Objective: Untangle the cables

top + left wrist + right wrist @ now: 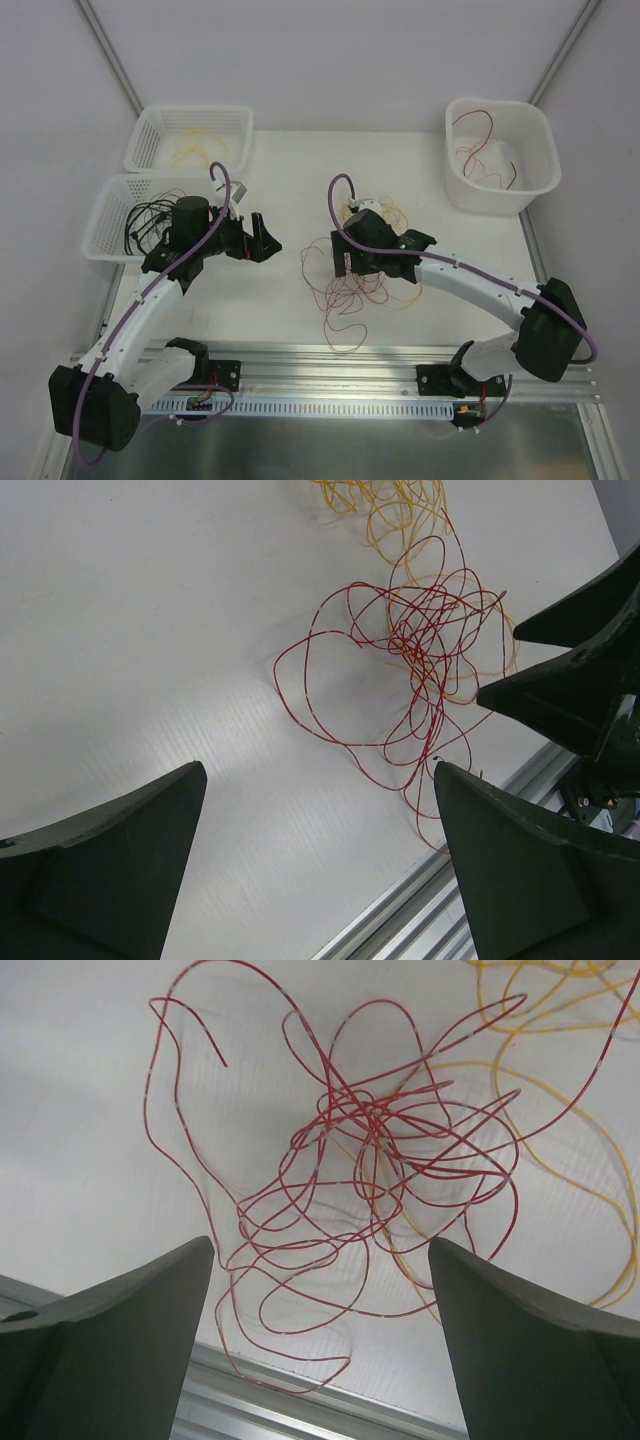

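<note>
The cables lie in a heap mid-table: a red tangle [345, 290] [420, 630] [370, 1140], with yellow-orange loops [385, 215] [400, 510] [560, 1090] beside it and partly threaded through it. My right gripper [338, 268] [320, 1250] hovers over the near part of the red tangle, open, with nothing between its fingers. My left gripper [268, 240] [318, 780] stands open over bare table to the left of the heap, apart from it. The right gripper's dark fingers [560, 690] show at the right edge of the left wrist view.
A mesh basket [150, 125] at the back left holds yellow cables, and a second basket [100, 225] below it holds black ones. A white bin [535, 180] at the back right holds a red cable. An aluminium rail [380, 360] runs along the near table edge.
</note>
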You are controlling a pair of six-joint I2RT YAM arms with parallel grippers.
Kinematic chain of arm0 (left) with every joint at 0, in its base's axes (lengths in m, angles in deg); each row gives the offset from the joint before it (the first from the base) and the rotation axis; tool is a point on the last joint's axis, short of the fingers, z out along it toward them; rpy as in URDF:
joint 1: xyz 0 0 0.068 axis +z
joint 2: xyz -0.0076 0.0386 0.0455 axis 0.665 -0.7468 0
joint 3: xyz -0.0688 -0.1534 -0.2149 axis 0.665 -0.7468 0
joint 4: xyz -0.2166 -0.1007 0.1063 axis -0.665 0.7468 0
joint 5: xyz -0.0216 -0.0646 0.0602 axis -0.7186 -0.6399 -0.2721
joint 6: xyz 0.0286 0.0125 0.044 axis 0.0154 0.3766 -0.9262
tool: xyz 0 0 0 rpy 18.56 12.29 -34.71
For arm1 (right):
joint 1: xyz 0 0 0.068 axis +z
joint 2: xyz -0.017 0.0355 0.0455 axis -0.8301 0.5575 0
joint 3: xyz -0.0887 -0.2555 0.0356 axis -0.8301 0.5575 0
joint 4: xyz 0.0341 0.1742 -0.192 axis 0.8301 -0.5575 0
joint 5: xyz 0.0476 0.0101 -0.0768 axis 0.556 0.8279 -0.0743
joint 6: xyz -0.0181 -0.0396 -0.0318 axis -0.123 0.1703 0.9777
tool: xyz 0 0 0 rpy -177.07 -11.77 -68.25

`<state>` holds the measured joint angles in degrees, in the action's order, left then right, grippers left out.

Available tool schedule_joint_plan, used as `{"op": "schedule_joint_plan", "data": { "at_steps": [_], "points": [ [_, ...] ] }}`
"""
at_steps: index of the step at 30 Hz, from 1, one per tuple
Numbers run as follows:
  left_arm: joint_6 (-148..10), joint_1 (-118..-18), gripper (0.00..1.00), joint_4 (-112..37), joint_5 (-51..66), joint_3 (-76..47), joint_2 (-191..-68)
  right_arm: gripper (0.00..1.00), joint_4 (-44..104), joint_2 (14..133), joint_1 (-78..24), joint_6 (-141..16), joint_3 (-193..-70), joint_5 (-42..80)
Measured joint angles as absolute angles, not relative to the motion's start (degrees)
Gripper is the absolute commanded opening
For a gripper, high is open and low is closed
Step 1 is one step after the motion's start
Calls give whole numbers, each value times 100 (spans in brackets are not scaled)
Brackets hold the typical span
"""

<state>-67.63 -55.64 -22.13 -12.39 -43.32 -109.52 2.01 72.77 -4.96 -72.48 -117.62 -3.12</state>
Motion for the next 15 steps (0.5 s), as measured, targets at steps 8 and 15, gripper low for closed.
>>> {"op": "schedule_joint_plan", "data": {
  "at_steps": [8, 15],
  "points": [
    [-6763, -5564, 99, -2213, -1239, -4332, -10962, 90, 512, 8022, -126, -7705, -11544, -528],
    [-6763, -5564, 99, -2213, -1235, -4332, -10962, 38, 713, 9012, -85, -7832, -11821, -812]
  ]
}}
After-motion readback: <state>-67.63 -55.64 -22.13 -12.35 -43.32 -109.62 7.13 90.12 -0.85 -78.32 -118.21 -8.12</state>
